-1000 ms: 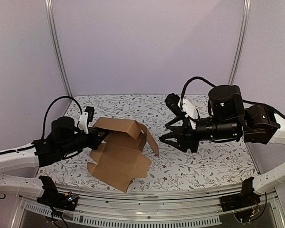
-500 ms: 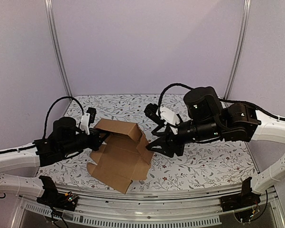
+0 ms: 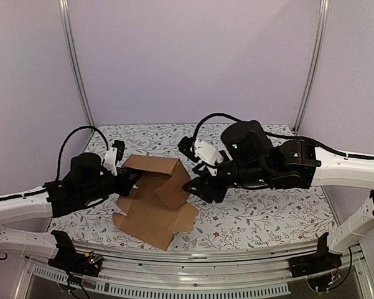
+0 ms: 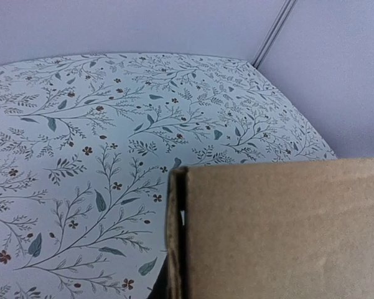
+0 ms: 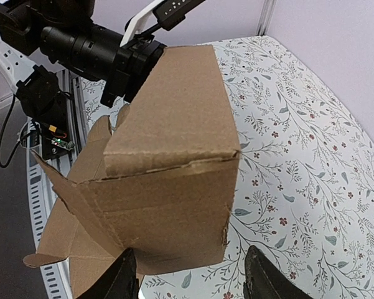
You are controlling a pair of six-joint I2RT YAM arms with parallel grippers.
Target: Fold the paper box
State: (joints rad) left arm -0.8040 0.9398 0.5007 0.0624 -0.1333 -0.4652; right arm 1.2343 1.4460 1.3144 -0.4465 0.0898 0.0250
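The paper box point(image 3: 152, 208) is a brown cardboard sheet, partly folded, lying left of the table's middle. Its back panel point(image 3: 152, 166) stands raised. My left gripper point(image 3: 129, 179) is at that panel's left end and is shut on it. In the left wrist view the doubled cardboard point(image 4: 286, 230) fills the lower right and hides the fingers. My right gripper point(image 3: 196, 187) is open at the box's right side. In the right wrist view its fingers point(image 5: 121, 280) stand wide apart, with a side flap point(image 5: 168, 205) tilted inward just in front of them.
The table point(image 3: 267, 218) has a floral cloth. Metal poles point(image 3: 74, 62) stand at the back corners before purple walls. A metal rail point(image 3: 205, 258) runs along the near edge. The left arm point(image 5: 81, 43) shows beyond the box in the right wrist view.
My right arm has swung left to the box, and the right side flap that stuck out is now pushed inward. My left arm has stayed put, holding the raised panel.
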